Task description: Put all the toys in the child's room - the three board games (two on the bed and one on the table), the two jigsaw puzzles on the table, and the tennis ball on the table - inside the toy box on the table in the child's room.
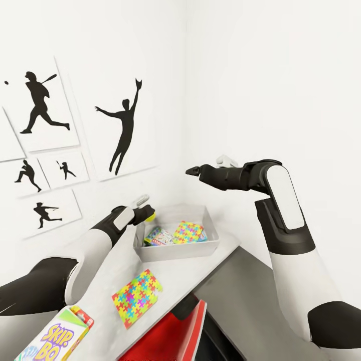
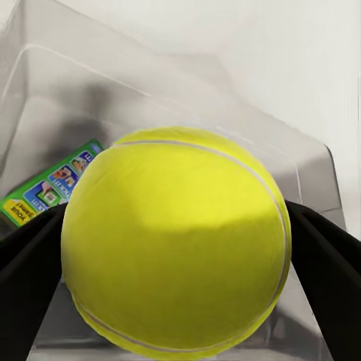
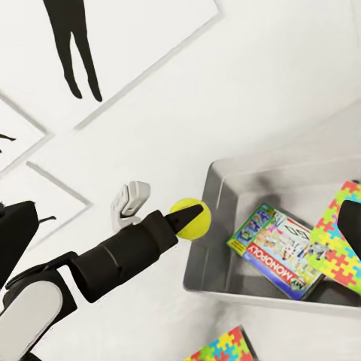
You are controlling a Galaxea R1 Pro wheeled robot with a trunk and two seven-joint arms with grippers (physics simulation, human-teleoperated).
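Toy box (image 1: 213, 245) sits on the pale counter (image 1: 200, 273) in the room's corner, close against both white walls. Left gripper (image 1: 145, 214) clamps the tennis ball (image 1: 149, 215) between its two black fingers (image 2: 26, 278), holding it just above the toy box's near-left rim. In the left wrist view the ball (image 2: 177, 244) hangs over the box interior, clear of the floor of the bin.

Inside the toy box: one board game (image 1: 159, 236) with a green edge, cover reading "Monopoly" in the right wrist view (image 3: 282, 252), lying flat toward the side where the ball hangs. One jigsaw puzzle (image 1: 189, 231) lies beside it, toward the far side from the ball, tilted and overlapping the game's edge.

Second jigsaw puzzle (image 1: 138, 297) lies flat on the counter, outside the toy box, well short of its front wall. Skip-Bo board game (image 1: 57, 336) rests on the counter further out again from the toy box, beyond that puzzle.

Right gripper (image 1: 193, 171) is held high in the air above and beyond the toy box, touching nothing; whether its jaws are apart or together I cannot tell.

Baseball-player silhouette pictures (image 1: 123, 125) hang on the wall behind the left arm. A red object (image 1: 173, 336) stands below the counter's front edge, beneath the loose puzzle.
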